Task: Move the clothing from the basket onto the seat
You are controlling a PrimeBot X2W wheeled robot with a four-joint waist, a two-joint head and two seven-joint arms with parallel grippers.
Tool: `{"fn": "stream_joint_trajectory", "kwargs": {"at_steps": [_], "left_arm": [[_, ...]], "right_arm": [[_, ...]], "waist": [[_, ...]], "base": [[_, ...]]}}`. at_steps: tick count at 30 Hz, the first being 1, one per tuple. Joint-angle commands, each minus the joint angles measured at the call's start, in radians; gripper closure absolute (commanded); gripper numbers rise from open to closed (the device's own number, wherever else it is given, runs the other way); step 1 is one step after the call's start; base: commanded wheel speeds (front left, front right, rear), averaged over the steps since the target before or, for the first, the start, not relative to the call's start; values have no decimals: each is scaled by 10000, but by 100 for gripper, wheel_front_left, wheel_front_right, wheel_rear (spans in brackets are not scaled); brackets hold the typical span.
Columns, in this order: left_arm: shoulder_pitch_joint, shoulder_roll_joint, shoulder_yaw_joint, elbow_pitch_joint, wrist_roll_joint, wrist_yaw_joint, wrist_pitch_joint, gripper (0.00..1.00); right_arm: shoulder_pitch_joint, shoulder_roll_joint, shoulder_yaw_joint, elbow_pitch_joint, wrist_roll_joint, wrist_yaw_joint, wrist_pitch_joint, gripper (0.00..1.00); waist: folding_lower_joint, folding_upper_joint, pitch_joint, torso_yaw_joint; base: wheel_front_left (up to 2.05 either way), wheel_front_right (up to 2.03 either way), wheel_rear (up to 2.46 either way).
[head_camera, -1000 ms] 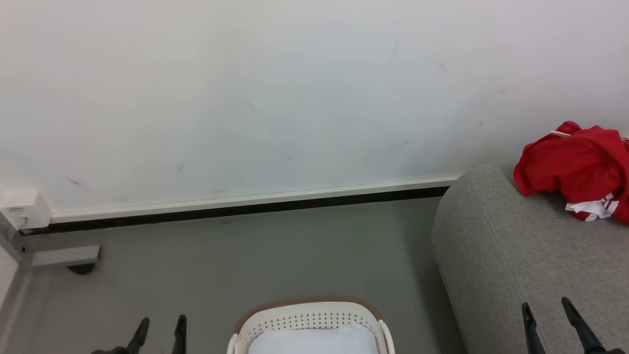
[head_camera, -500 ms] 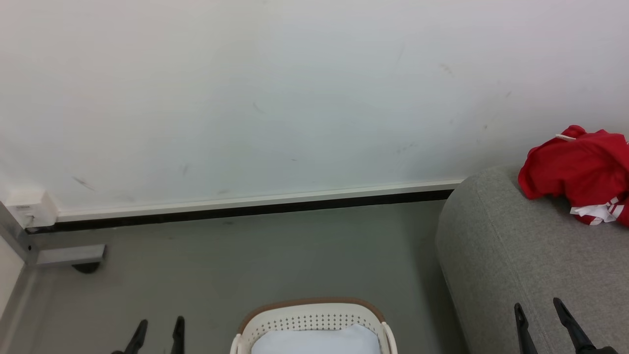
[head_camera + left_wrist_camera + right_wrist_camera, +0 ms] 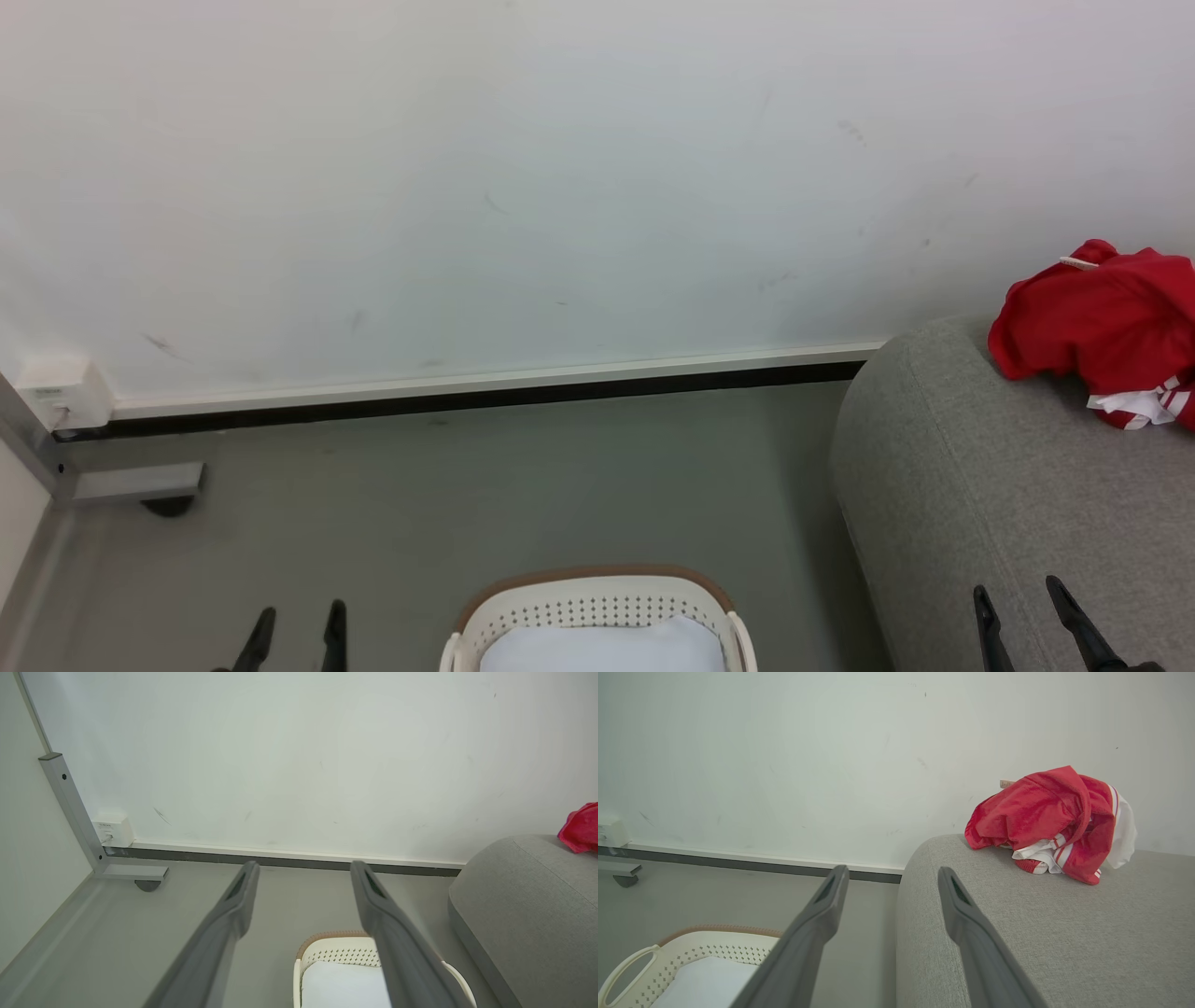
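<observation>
- Lying crumpled on the grey sofa (image 3: 971, 485), against the wall (image 3: 560, 187): the red-and-white garment (image 3: 1092, 322).
- My right pincer (image 3: 1016, 586) hovers above the sofa's near end, spread wide, empty.
- My left pincer (image 3: 301, 609), also spread and empty, hangs left of the sofa, past the laundry basket (image 3: 597, 597).

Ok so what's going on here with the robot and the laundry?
The red clothing already lies bunched up on the grey seat. The basket sits on the floor beside it, with a pale white cloth inside. The robot's left pincer and right pincer are both open and hold nothing.
</observation>
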Motion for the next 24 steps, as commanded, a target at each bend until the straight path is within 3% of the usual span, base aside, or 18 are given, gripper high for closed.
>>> {"fn": "stream_joint_trajectory", "kwargs": {"at_steps": [1, 9, 10, 14, 24], "left_arm": [[-60, -29, 48, 31, 150, -38, -9, 0], [-102, -213, 296, 111, 359, -267, -9, 0], [-72, -213, 274, 71, 295, -291, 0, 100], [83, -315, 228, 382, 281, -290, 19, 100], [-223, -374, 444, 330, -1607, -346, 589, 100]], "right_arm": [[-146, -62, 1, 50, 59, -26, 7, 0], [-161, -114, 93, 296, 176, -27, 7, 0], [-79, -54, 109, 293, 90, 0, 0, 100], [110, 31, 138, 578, 103, 2, 13, 100], [-173, 78, -72, 478, 2178, 0, 586, 100]], "waist": [[0, 0, 2, 7], [0, 0, 18, 71], [0, 0, 19, 74], [1, 0, 21, 82], [1, 0, 79, 133]], "base": [[0, 0, 0], [0, 0, 0], [0, 0, 0], [0, 0, 0], [0, 0, 0]]}}
